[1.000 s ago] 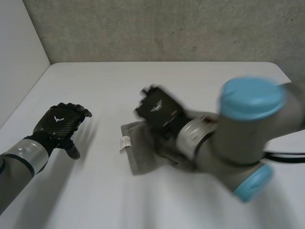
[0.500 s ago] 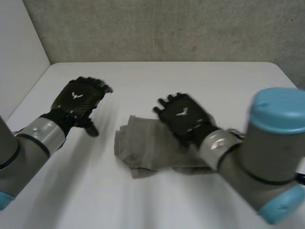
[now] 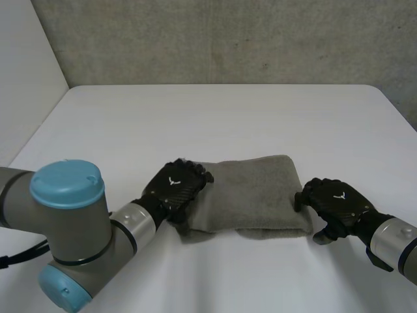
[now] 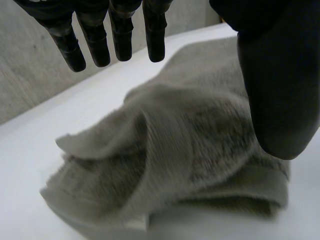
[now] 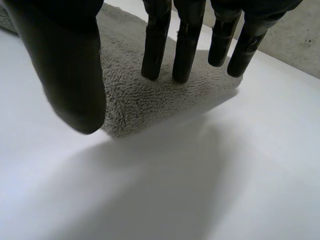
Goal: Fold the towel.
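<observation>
Grey-beige terry, the towel (image 3: pixel 254 192) lies folded into a thick strip on the white table (image 3: pixel 195 111), its long side running across in front of me.

My left hand (image 3: pixel 174 191) is at the towel's left end, where the layers are rumpled and a loose fold stands up. The palm is over that end. The fingers (image 4: pixel 100 40) are straight and a little spread, and the thumb is held well apart from them, so this hand is open and grips nothing. I cannot tell whether the fingertips touch the cloth.

My right hand (image 3: pixel 335 202) is at the towel's right end, which is neat and rounded. Its fingers (image 5: pixel 155 45) are straight too. All four set their tips on top of the towel just inside that end, the outermost one at the towel's edge. The thumb hangs straight beside the towel's corner, not curled round it. This hand is open as well and holds nothing.
</observation>
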`<state>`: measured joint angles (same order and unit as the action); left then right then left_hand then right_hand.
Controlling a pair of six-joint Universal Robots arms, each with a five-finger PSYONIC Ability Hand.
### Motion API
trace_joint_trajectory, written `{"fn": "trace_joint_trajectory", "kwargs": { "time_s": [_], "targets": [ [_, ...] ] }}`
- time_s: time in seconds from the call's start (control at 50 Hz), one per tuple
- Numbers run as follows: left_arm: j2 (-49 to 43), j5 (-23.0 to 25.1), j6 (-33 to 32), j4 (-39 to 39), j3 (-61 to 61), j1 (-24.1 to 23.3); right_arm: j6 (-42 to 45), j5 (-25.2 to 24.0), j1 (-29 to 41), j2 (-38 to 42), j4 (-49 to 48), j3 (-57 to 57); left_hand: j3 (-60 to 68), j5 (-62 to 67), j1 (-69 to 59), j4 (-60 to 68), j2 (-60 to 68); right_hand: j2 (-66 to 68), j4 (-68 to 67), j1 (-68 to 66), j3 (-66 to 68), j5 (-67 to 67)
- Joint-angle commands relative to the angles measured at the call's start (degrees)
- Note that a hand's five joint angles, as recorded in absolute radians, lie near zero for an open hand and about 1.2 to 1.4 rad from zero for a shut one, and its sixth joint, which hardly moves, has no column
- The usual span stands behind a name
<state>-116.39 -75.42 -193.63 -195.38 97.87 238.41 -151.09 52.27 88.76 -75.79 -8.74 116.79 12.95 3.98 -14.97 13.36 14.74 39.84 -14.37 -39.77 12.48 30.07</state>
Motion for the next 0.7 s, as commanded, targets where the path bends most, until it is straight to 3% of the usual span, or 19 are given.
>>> {"fn": "trace_joint_trajectory", "kwargs": {
  "time_s": [0.02, 0.14, 0.18, 0.22, 0.42, 0.52, 0.54, 0.56, 0.6, 0.7],
  "targets": [
    [-1.4, -0.6, 0.3, 0.0, 0.2, -0.4, -0.3, 0.5, 0.4, 2.6, -1.2, -0.2, -3.0, 0.4, 0.6, -3.4, -0.3, 12.1, 4.4, -12.2, -2.5, 11.9],
    [-1.3, -0.9, 0.6, 0.1, 0.7, -1.5, -1.0, 0.6, 0.8, 2.7, -2.2, -0.3, -3.0, 0.4, 0.6, -3.4, -0.3, 22.2, 4.4, -22.3, -2.5, 22.0],
    [-0.9, -1.8, 0.6, 0.1, 1.4, -2.1, -1.6, 1.6, 1.1, 2.8, -2.3, -0.5, -3.0, 0.4, 0.6, -3.4, -0.3, 7.9, 4.4, -7.9, -2.5, 7.6],
    [-0.7, -2.2, 0.6, 0.1, 1.6, -2.4, -2.5, 2.3, 1.1, 2.8, -2.3, -0.5, -3.0, 0.3, 0.7, -3.4, -0.5, 4.1, 4.4, -4.2, -2.5, 3.9],
    [-0.5, -2.8, 0.6, 0.1, 2.2, -3.1, -6.8, 4.8, 2.6, 2.8, -4.7, -0.4, -3.0, -0.2, 1.2, -3.4, -1.0, -2.2, 4.4, 2.1, -2.5, -2.4],
    [-0.4, -2.9, 0.6, 0.1, 2.4, -2.9, -6.8, 6.8, 3.3, 3.4, -7.3, -0.5, -3.0, -0.2, 1.2, -3.4, -1.0, 10.3, 4.4, -10.4, -2.5, 10.0],
    [-0.2, -2.9, 0.7, 0.0, 2.4, -2.8, -6.8, 7.6, 3.3, 4.0, -7.7, -0.7, -3.0, -0.2, 1.2, -3.4, -1.0, 20.3, 4.4, -20.3, -2.5, 20.0],
    [0.1, -2.9, 0.7, 0.0, 2.5, -2.8, -6.8, 7.6, 3.3, 4.0, -7.7, -0.7, -3.0, -0.4, 1.4, -3.4, -1.2, 20.4, 4.4, -20.4, -2.5, 20.1],
    [0.5, -3.0, 0.8, 0.0, 2.7, -2.8, -6.9, 8.0, 3.3, 4.4, -8.0, -1.0, -3.0, -0.4, 1.4, -3.4, -1.2, 40.1, 4.4, -40.2, -2.5, 39.9],
    [2.7, -3.1, 1.0, 0.0, 3.3, -2.8, -7.1, 8.1, 3.2, 4.3, -7.4, -0.8, -3.0, -0.9, 1.9, -3.4, -1.7, 40.2, 4.4, -40.2, -2.5, 39.9]
  ]
}}
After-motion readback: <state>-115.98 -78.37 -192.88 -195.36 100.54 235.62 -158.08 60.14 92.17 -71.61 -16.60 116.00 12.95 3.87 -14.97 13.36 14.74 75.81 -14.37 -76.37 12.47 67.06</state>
